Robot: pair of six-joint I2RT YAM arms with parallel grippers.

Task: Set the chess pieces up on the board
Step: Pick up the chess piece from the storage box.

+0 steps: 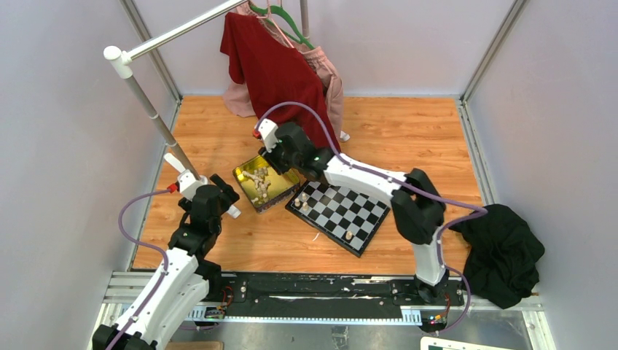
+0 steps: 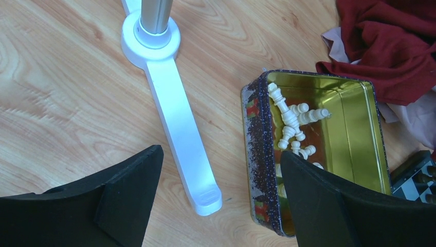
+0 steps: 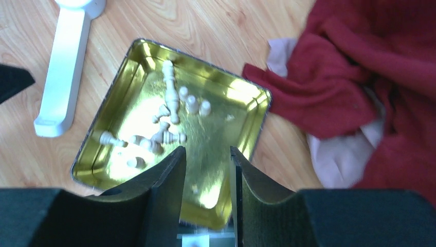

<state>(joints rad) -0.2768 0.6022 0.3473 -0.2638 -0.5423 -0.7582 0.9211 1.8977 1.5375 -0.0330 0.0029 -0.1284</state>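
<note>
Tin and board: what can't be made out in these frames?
- Chess pieces in the tin: count unsure; right wrist view, the right gripper covers the near part.
- Board: far edge hidden under the right arm, top view; cut off at the left wrist view's edge.
- Pieces on the board: too small to name, top view.
</note>
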